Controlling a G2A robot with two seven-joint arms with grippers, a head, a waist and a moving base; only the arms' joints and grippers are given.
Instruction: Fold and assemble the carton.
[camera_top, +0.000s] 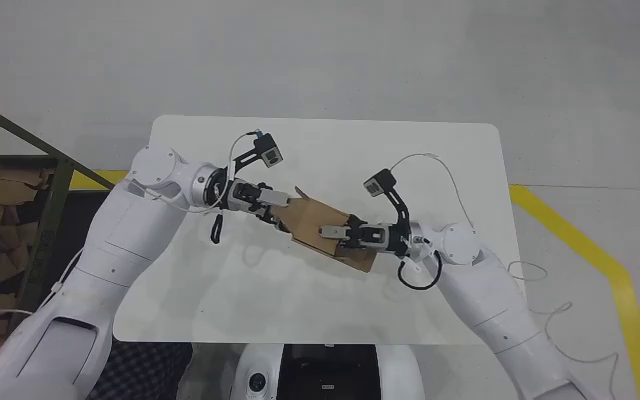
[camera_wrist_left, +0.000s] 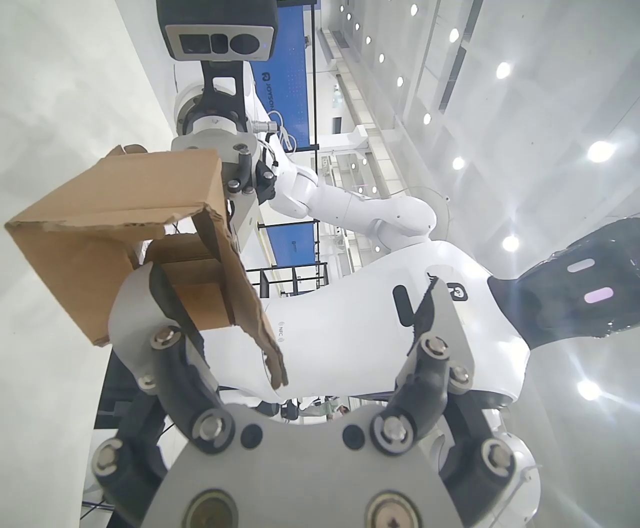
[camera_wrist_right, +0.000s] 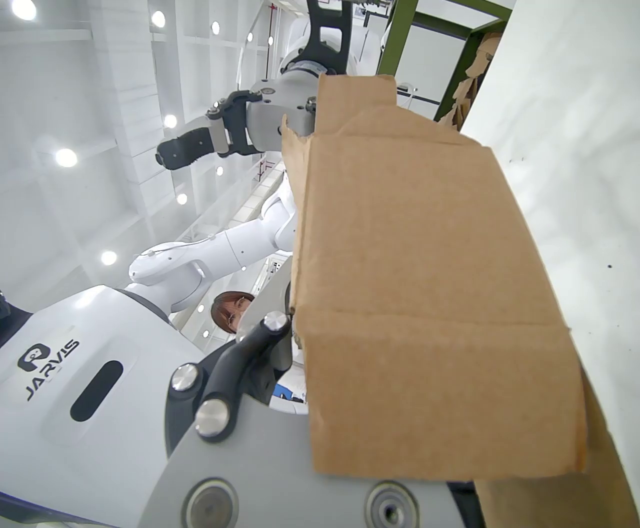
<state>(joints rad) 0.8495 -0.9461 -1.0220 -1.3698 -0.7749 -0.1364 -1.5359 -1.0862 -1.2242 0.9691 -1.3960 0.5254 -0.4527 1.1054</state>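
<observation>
The left gripper (camera_wrist_left: 286, 277) is wide open and has hold of nothing. One of its fingers (camera_wrist_left: 132, 310) lies against the near, open end of the carton (camera_wrist_left: 115, 200). The other is well apart from the cardboard, in free air. A ragged-edged flap (camera_wrist_left: 250, 310) runs from that end of the carton into the gap between the two.

Just beyond the fingers, the carton is a brown, part-formed sleeve with its walls raised and its near end open. At its far end the right gripper (camera_top: 340, 232) is up against it. The cardboard hides whether that gripper has hold of it. Seen from the right gripper, a broad creased panel sits close against it, with the left gripper past the carton's other end.

The table (camera_top: 400, 150) lies below both grippers. I cannot tell whether the carton touches it.
</observation>
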